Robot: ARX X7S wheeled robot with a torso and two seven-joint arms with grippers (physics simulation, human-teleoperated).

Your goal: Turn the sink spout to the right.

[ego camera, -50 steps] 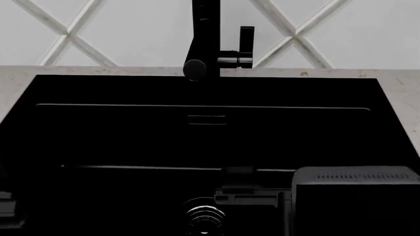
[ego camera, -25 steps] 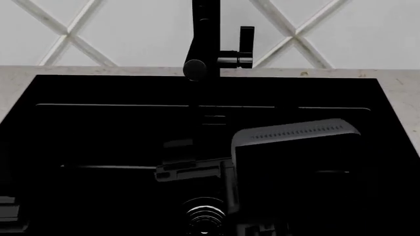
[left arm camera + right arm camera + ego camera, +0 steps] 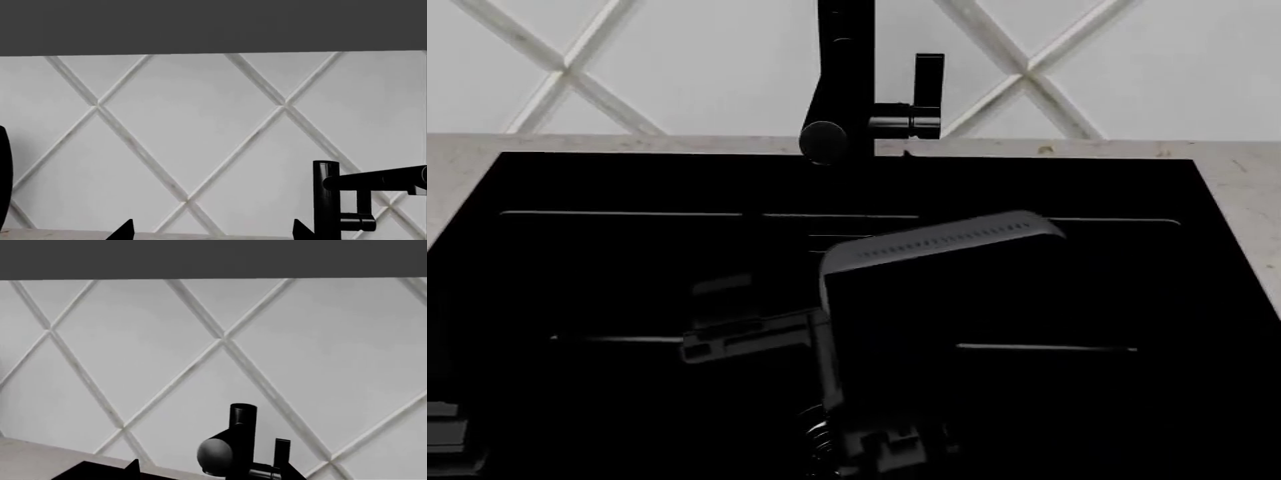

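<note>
The sink spout (image 3: 823, 140) points toward me with its round end forward, on a tall black post (image 3: 843, 40) behind the black sink (image 3: 587, 260). The short side lever (image 3: 928, 80) stands to the post's right. My right arm (image 3: 941, 290) hovers over the middle of the basin, below the spout and apart from it. In the right wrist view my right gripper (image 3: 212, 475) is open and empty, with the spout's end (image 3: 215, 456) straight ahead between the tips. My left gripper (image 3: 212, 235) is open and empty; the spout (image 3: 377, 178) shows off to one side.
Pale marbled stone (image 3: 467, 160) rims the basin. A white wall with diamond tiles (image 3: 694, 70) rises just behind the faucet. The chrome-ringed drain (image 3: 811, 437) is mostly hidden by my right arm. A grey bit of my left arm (image 3: 443, 430) shows at the lower left corner.
My right arm has risen from the lower right and moved left over the basin, closer to the spout. The spout, the lever and my left arm have not moved.
</note>
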